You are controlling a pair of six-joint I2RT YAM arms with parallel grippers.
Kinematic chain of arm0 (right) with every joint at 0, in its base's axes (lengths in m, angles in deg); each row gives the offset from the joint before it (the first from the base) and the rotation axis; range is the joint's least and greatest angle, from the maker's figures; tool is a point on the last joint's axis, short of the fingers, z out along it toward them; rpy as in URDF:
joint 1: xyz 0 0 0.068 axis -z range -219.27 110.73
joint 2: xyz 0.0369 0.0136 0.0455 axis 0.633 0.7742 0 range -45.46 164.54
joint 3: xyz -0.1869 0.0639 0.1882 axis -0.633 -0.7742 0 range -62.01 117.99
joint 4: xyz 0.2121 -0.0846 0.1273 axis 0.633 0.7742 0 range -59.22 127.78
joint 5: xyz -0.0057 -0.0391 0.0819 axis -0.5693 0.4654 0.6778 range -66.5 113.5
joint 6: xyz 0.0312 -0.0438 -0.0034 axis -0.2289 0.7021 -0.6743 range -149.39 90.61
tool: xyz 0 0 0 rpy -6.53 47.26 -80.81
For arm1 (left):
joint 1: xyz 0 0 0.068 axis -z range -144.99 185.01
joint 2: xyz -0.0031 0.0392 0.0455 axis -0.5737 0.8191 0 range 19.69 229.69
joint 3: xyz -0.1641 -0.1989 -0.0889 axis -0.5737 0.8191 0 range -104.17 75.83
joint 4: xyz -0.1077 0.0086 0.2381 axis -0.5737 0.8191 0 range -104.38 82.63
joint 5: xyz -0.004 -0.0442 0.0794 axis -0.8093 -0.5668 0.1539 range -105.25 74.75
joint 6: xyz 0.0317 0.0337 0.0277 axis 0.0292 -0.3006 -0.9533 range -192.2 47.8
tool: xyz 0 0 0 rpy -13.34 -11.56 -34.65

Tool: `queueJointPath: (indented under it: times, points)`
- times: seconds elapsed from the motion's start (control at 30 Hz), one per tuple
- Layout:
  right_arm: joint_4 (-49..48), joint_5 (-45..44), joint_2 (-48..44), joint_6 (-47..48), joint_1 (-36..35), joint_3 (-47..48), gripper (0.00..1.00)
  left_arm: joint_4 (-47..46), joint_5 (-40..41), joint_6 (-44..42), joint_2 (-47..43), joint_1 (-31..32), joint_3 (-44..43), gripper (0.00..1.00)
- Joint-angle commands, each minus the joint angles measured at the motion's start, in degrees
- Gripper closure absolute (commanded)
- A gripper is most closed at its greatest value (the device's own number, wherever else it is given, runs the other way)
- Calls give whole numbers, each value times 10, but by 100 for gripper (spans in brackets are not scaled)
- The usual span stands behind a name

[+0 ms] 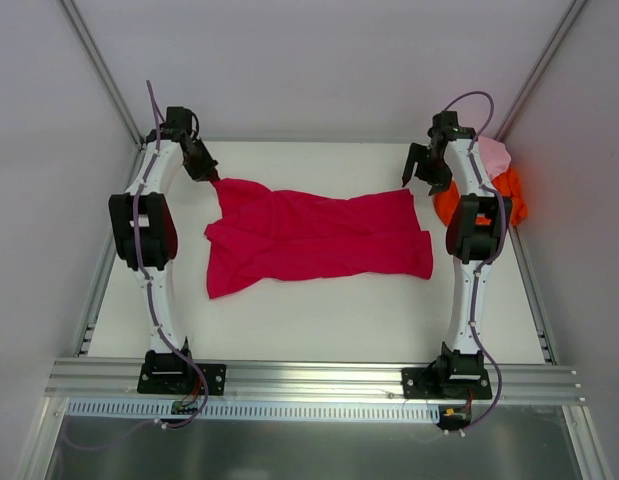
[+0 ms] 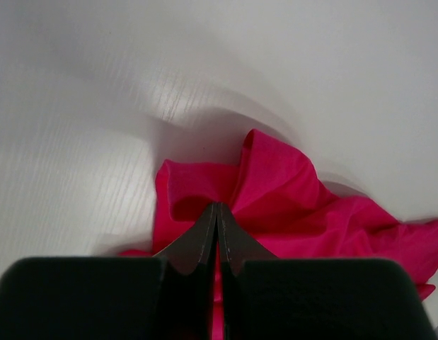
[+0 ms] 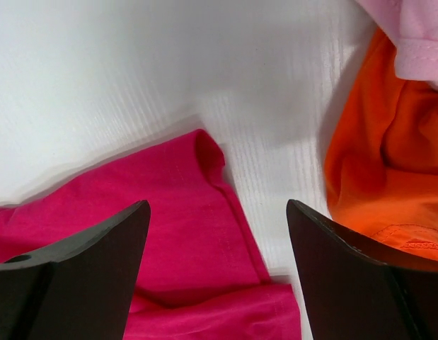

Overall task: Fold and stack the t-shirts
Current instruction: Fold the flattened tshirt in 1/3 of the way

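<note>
We see the crimson shirt [image 1: 309,240] spread mid-table [image 1: 319,320], our left gripper [image 2: 217,212] pinched tight on its far left corner. Our right gripper [image 3: 217,205] hangs wide open, empty, above its far right corner. The orange shirt [image 1: 511,195] and pink shirt [image 1: 494,152] lie heaped beside it.

Top view, right side: orange t-shirt [image 1: 513,197] mostly hidden behind right arm [image 1: 472,215], only two patches show. Pale pink t-shirt [image 1: 495,153] partly covered by the same arm, outline unclear.

Left wrist view: crimson t-shirt [image 2: 289,205] cut off at right edge, lower part hidden behind left gripper [image 2: 217,211]. Pinched cloth not visible inside the closed jaws. Table [image 2: 98,106] blurred at upper left.

Right wrist view: orange cut at right edge, pink at top right corner. Crimson cut at left and bottom, partly behind right gripper [image 3: 217,212].
</note>
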Motion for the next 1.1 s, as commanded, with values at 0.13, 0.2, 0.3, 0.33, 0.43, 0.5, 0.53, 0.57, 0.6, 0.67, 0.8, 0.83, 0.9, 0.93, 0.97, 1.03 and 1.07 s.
queueJointPath:
  times: [0.13, 0.2, 0.3, 0.33, 0.43, 0.5, 0.53, 0.57, 0.6, 0.67, 0.8, 0.83, 0.9, 0.93, 0.97, 1.03, 1.07]
  points:
    - [3, -27, -23, 21, 2, -8, 17, 7, 5, -20, -70, 4, 12, 100]
    - [-1, 1, -27, 25, 3, -17, 17, 7, 6, -22, -71, 4, 15, 100]
    - [-31, 33, -51, 22, 3, -59, 17, 9, 1, -24, -71, 5, 16, 93]
    - [-35, 40, -56, 22, 1, -68, 17, 10, 2, -24, -71, 4, 16, 14]
    - [-33, 50, -64, 26, 0, -78, 17, -6, 13, -24, -83, 7, 30, 1]
    - [-30, 55, -68, 26, 0, -78, 17, -10, 12, -25, -89, 7, 32, 1]
    - [-30, 56, -74, 26, -1, -80, 18, -13, 4, -25, -103, 7, 33, 1]
    - [-30, 57, -79, 25, -1, -85, 17, -16, 0, -23, -114, 7, 41, 1]
    - [-30, 57, -83, 26, -2, -87, 17, -15, 1, -18, -141, 13, 47, 1]
    - [-29, 55, -97, 29, -6, -90, 18, -14, 15, -1, -178, 15, 83, 1]
    - [-28, 54, -121, 25, -10, -98, 17, -12, 41, 40, -305, 73, 212, 5]
    - [-27, 55, -125, 25, -12, -97, 17, -15, 31, 54, -324, 75, 242, 6]
    - [-22, 65, -131, 21, -16, -93, 18, -30, -11, 82, -377, 77, 335, 6]
    - [-21, 68, -134, 19, -18, -91, 18, -40, -27, 92, -389, 77, 363, 6]
    - [-19, 70, -135, 17, -19, -89, 17, -46, -45, 97, -403, 78, 392, 7]
    - [-13, 64, -140, 20, -26, -84, 18, -65, -45, 102, -446, 78, 476, 9]
    - [-11, 64, -146, 21, -28, -84, 18, -71, -36, 104, -470, 78, 500, 9]
